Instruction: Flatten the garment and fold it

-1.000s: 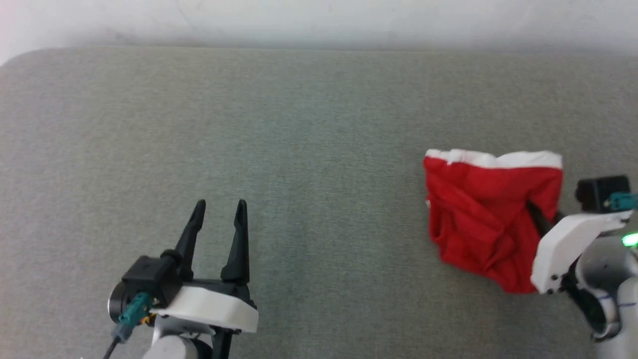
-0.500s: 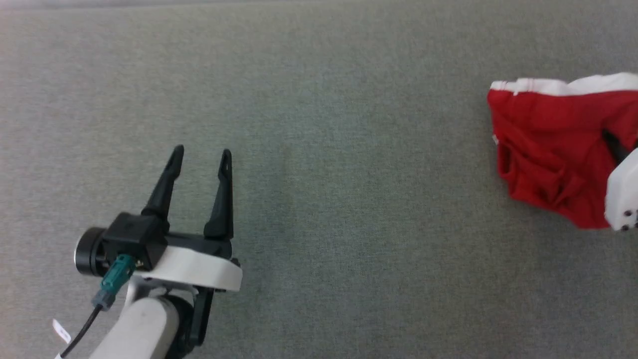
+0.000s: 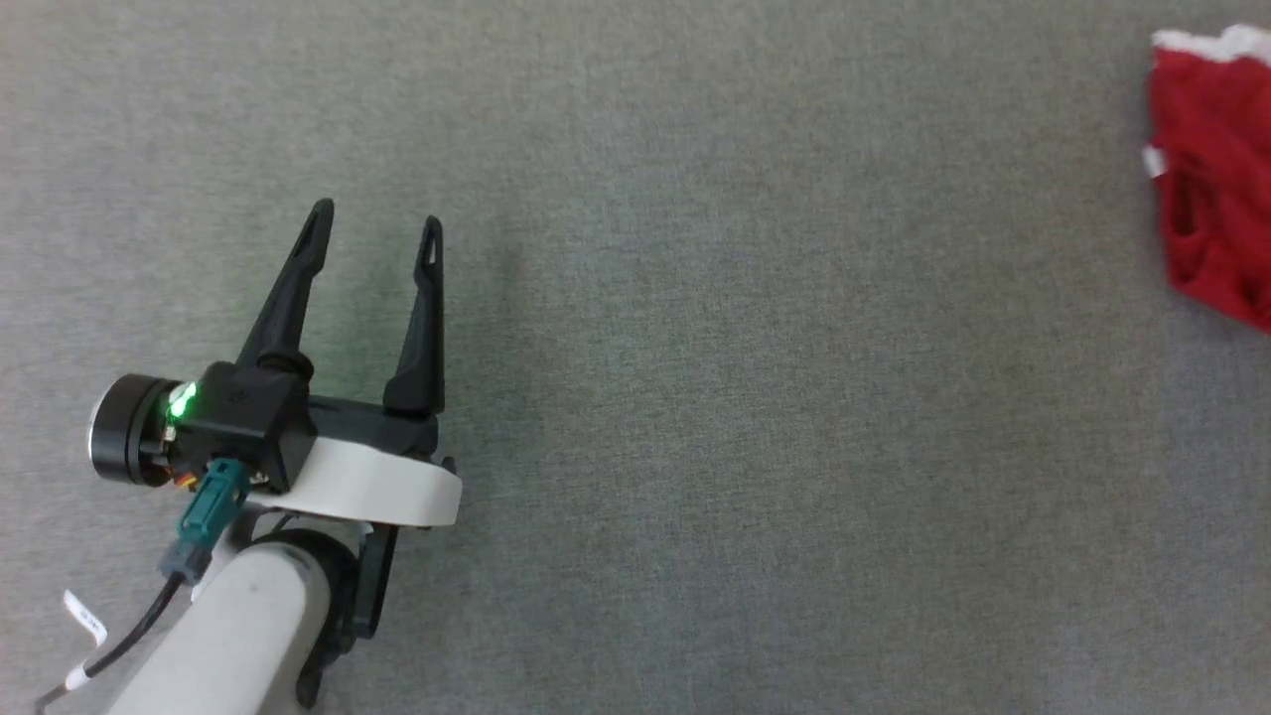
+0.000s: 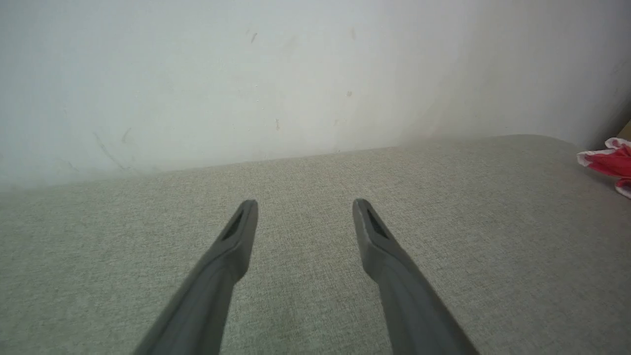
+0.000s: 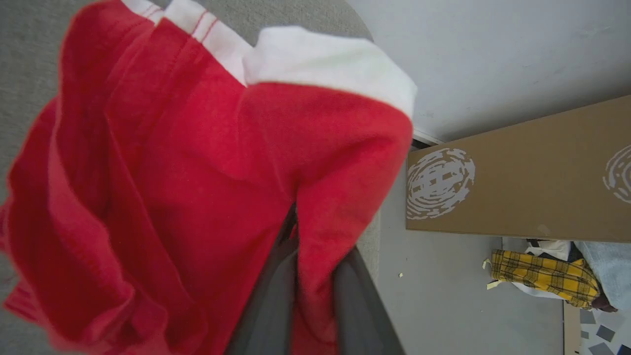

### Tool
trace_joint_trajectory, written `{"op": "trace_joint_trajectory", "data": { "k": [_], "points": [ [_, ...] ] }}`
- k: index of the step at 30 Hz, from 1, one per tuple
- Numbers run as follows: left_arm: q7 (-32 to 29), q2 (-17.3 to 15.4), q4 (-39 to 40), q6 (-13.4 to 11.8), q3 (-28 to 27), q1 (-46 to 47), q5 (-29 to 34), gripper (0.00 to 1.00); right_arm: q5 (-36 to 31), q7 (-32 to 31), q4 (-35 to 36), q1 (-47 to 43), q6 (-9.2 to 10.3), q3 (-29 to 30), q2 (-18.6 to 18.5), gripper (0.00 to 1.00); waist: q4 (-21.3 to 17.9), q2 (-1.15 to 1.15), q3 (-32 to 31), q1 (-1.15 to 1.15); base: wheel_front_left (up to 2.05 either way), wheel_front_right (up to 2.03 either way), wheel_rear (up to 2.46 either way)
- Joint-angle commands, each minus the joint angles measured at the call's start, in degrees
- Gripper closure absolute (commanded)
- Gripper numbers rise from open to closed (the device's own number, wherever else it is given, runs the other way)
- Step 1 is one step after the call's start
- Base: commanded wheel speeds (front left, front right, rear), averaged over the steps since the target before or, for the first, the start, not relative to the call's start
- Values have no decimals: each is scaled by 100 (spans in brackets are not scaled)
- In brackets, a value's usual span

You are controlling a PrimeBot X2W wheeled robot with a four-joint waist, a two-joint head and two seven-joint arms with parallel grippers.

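1. The left gripper (image 3: 375, 215) sits in the lower left of the head view. Its two dark fingers are spread wide and point toward the top of the frame, with nothing between them.
2. In the left wrist view the left gripper (image 4: 304, 203) hangs over bare grey tabletop (image 4: 493, 246). Only cloth-textured surface shows in the gap between its fingers, and a pale, scuffed wall (image 4: 246, 74) fills the upper half.
3. A small green light (image 3: 182, 402) glows on the dark housing at the left wrist.
4. The garment (image 3: 1211, 179) lies at the upper right edge of the head view, cut off by the frame. It is a crumpled red bundle with a white band along its top, well apart from the left gripper.
5. In the left wrist view a red and white corner of the garment (image 4: 609, 162) shows at the far right edge.
6. In the right wrist view the garment (image 5: 172, 172) fills the left and centre, hanging in loose folds with its white band at the top.
7. The right gripper (image 5: 315, 256) rises from the bottom centre of that view. Its fingers are drawn close together and pinch a fold of the red fabric, which hides their tips.
8. At the right of the same view, a brown cardboard box (image 5: 517, 187) with whitish round prints stands on a grey floor (image 5: 434, 305). A yellow plaid cloth (image 5: 542, 276) lies just below it in the lower right.
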State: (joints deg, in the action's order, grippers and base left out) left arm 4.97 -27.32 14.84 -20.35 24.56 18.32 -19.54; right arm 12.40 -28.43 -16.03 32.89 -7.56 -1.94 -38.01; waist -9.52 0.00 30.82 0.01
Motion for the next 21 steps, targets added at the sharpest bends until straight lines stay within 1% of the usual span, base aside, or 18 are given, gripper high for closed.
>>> {"op": "trace_joint_trajectory", "data": {
  "k": [1, 6, 7, 8, 9, 10, 11, 12, 13, 16, 21],
  "points": [
    [-22, -44, 41, -44, 11, 114, 67, 0, -44, 72, -73, 122, 8, -5, -58, 100, -72, 0, 175, -1, 0, 0, 0],
    [-82, -97, 130, -105, 18, 162, 167, 0, -132, 337, -496, 368, 8, -4, -171, 100, -27, 0, 302, -1, 0, 0, 0],
    [-95, -109, 145, -119, 16, 162, 181, 0, -148, 384, -578, 418, 8, 4, -164, 97, -21, 0, 316, -1, 0, 0, 0],
    [-105, -119, 159, -134, 14, 163, 197, 0, -174, 430, -652, 465, 8, 5, -159, 82, -15, 0, 328, -1, 0, 0, 0],
    [-111, -127, 174, -154, 11, 165, 217, 0, -204, 476, -723, 510, 8, -1, -152, 68, -10, 0, 337, -1, 0, 0, 0],
    [-112, -133, 184, -193, 0, 165, 251, 0, -233, 515, -789, 547, 8, -6, -141, 56, -4, 0, 339, -1, 0, 0, 0],
    [-116, -136, 195, -226, -7, 162, 275, 0, -263, 551, -850, 580, 8, -13, -127, 42, -2, 0, 337, -1, 0, 0, 0],
    [-120, -147, 208, -247, -9, 160, 300, 0, -294, 589, -906, 611, 8, -18, -110, 7, -2, 0, 329, -1, 0, 0, 0],
    [-107, -162, 226, -272, -14, 164, 341, 0, -322, 628, -961, 638, 8, -16, -89, 0, -1, 0, 315, -1, 0, 0, 0],
    [-55, -152, 284, -310, -20, 154, 363, 0, -397, 739, -1124, 678, 8, 2, -30, 0, -8, 0, 225, -1, 0, 0, 0],
    [8, -110, 286, -259, 30, 83, 267, 0, -472, 936, -1278, 640, 8, 90, 65, 0, -22, 0, -28, -1, 0, 0, 0]
  ]
}}
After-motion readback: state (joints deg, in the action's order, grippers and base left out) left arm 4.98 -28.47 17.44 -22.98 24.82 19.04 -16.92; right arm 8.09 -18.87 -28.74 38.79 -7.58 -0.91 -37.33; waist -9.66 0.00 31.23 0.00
